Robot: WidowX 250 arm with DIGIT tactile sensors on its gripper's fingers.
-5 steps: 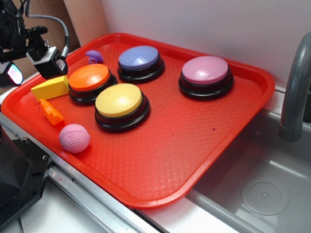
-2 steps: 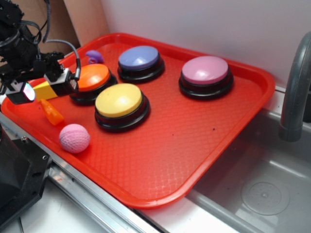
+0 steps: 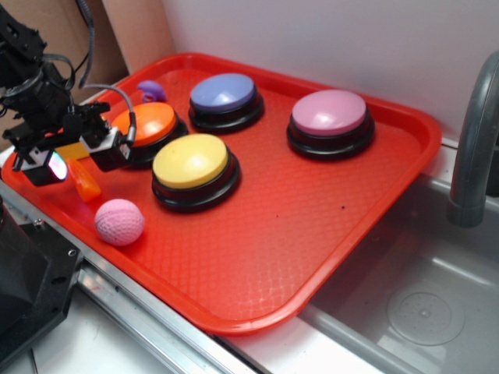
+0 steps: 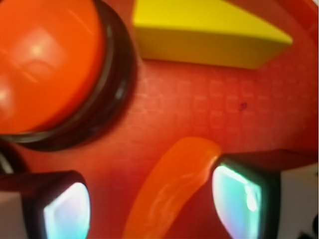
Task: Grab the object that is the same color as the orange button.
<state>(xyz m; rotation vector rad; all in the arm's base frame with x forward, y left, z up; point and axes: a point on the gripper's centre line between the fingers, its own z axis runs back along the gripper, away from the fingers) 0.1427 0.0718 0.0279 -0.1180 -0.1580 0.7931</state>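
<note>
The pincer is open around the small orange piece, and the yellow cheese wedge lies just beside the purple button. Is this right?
Not quite. In the wrist view the yellow cheese wedge lies beside the orange button, not the purple one. The rest holds: the pincer is open around the small orange piece.
</note>
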